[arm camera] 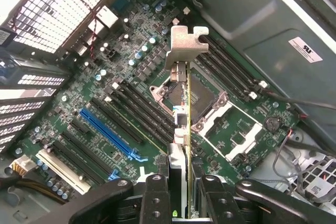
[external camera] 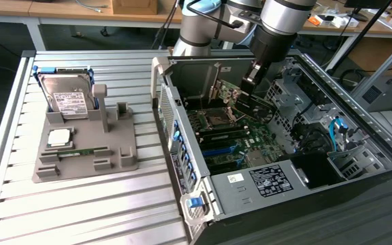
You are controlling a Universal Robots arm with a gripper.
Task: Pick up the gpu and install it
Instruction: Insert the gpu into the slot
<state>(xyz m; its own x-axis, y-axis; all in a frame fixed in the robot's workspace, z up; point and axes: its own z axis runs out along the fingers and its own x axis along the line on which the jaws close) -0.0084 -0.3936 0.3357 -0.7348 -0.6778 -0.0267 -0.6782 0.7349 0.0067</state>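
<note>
I hold the gpu (arm camera: 182, 114) edge-on between my fingers (arm camera: 157, 198), its silver bracket (arm camera: 185, 45) at the end away from me. My gripper (arm camera: 184, 195) is shut on it. In the exterior view the gripper (external camera: 252, 81) hangs inside the open computer case (external camera: 182, 153), with the gpu (external camera: 244, 102) tilted just above the green motherboard (external camera: 234, 138). Below the card lie the bare processor socket (arm camera: 205, 98) and rows of black slots; a long blue slot (arm camera: 107, 135) runs off to one side. The card's lower edge hangs apart from the board.
On the slatted table at the exterior view's left, a grey holder (external camera: 87, 150) carries a silver hard drive (external camera: 70, 99), a processor chip (external camera: 59, 136) and a memory stick (external camera: 80, 151). Case walls, a drive cage (external camera: 291, 92), blue cables (external camera: 336, 132) and the power supply (external camera: 267, 181) surround the board.
</note>
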